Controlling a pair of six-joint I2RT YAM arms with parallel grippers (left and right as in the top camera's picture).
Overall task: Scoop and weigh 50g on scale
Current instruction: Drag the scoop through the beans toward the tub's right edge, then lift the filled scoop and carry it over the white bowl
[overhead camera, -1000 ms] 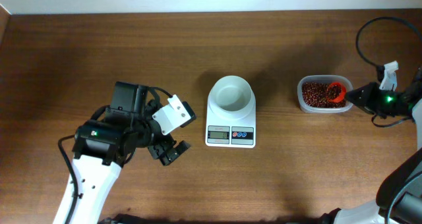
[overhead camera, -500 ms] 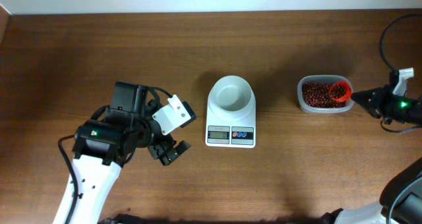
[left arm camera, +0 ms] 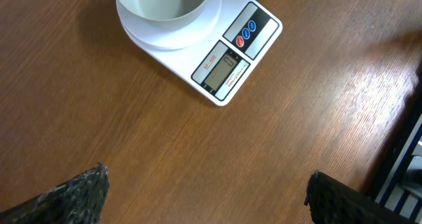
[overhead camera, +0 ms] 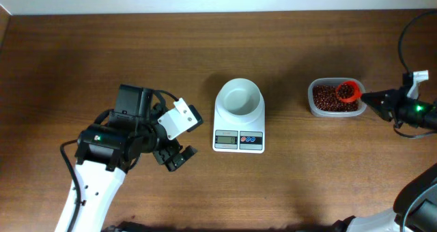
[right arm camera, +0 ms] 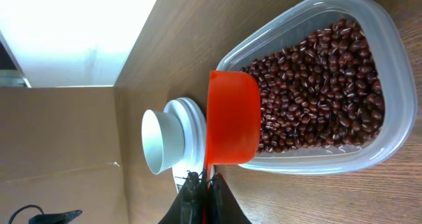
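The small white digital kitchen scale (overhead camera: 239,128), topped by a round white bowl (overhead camera: 239,97), was set mid-table. It was judged light, rigid and easily nudged, best taken by its base edges. The left gripper (overhead camera: 175,157) was spread wide and empty. The right gripper (overhead camera: 367,101) was clamped on a red plastic scoop (overhead camera: 348,91) over the clear tub of red beans (overhead camera: 322,109).
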